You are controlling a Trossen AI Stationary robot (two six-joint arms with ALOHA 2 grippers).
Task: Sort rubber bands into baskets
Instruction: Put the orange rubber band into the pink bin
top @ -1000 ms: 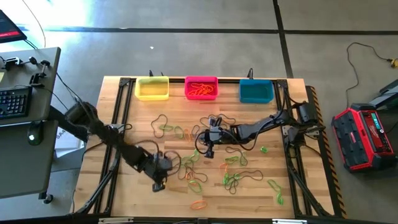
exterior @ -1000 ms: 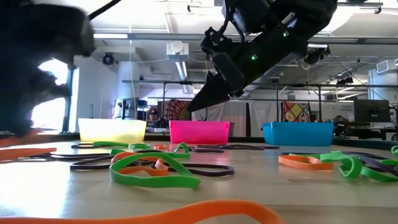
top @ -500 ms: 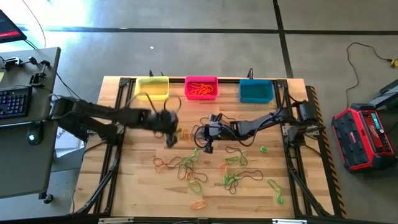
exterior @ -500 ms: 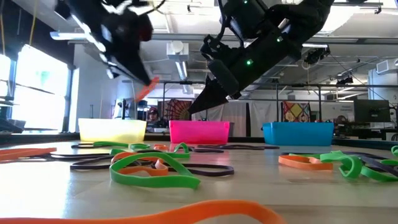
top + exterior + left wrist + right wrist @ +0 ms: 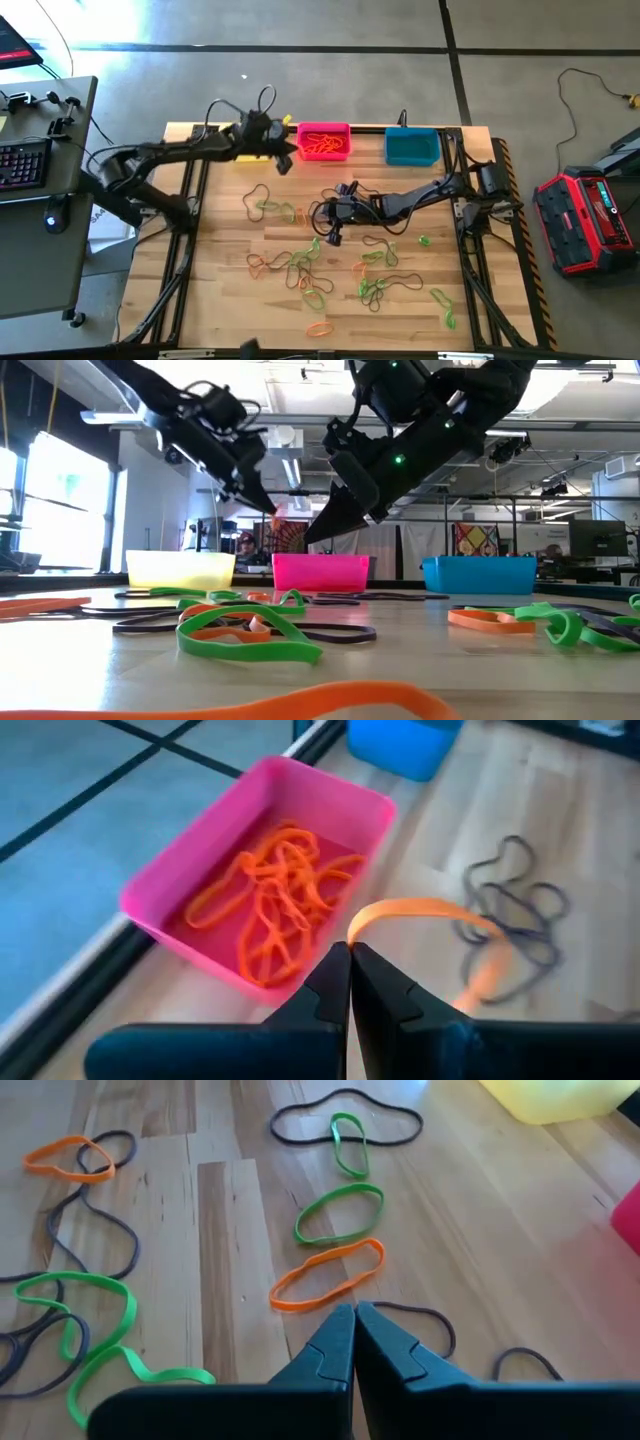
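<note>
Three baskets stand along the far edge: yellow (image 5: 232,157), partly under my left arm, pink (image 5: 323,141) with several orange bands inside (image 5: 270,900), and teal (image 5: 412,147). My left gripper (image 5: 285,160) hovers just left of and before the pink basket, shut on an orange rubber band (image 5: 440,910). Green, orange and dark rubber bands (image 5: 310,265) lie loose on the wooden table. My right gripper (image 5: 324,234) is shut on nothing above mid-table, with an orange band (image 5: 326,1275) lying just ahead of its tips. My left gripper pinches one end of the orange rubber band (image 5: 362,925) between its two fingertips. The fingers slant downward from the table's left toward the pink basket. The band arcs forward from the tips and droops slack (image 5: 484,982), lifted clear of the table.
Dark bands (image 5: 515,905) lie on the table before the pink and teal baskets. Black cables run along the table's rails (image 5: 195,200). A desk with a keyboard (image 5: 25,160) stands off the left side and a red box (image 5: 580,220) on the floor at the right.
My left gripper has swung from the near left of the table toward the far edge and up, arriving beside the pink basket. It has stayed shut, and the orange band has come up off the table with it.
</note>
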